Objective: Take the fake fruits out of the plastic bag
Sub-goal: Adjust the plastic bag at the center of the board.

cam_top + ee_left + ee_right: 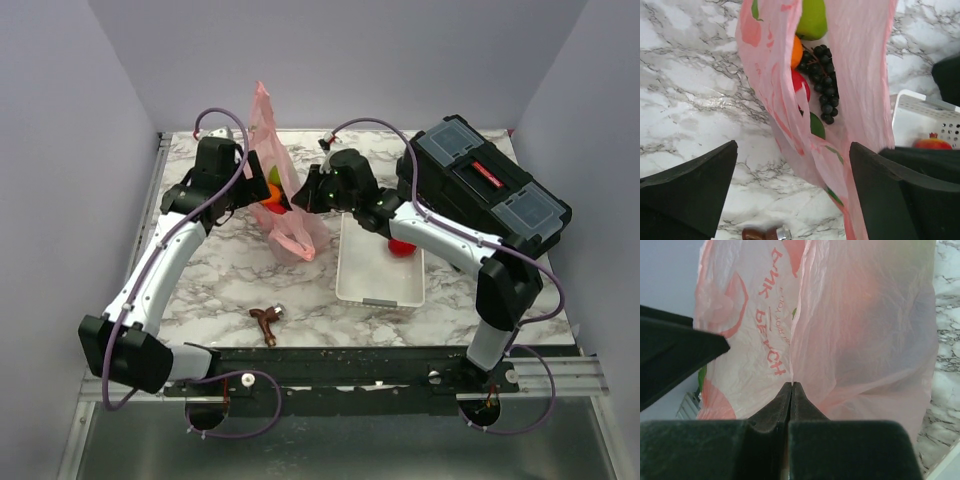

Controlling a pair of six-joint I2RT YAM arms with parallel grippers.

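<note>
R hand [791, 390] pinched tight on plastic bag [860, 340]; L hand [793, 146] wide apart, gripping nothing; fake fruits [825, 85] half-hidden inside.

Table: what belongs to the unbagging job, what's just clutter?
Job: translucent pink plastic bag; inside it black grape bunch, orange round fruit, red apple, light green fruit, dark green oval fruit.
Clutter: black plastic toolbox, white plastic tray, small brown tool.

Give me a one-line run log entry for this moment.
right gripper shut on pink plastic bag; left gripper open by bag; grape bunch, orange in bag
</note>
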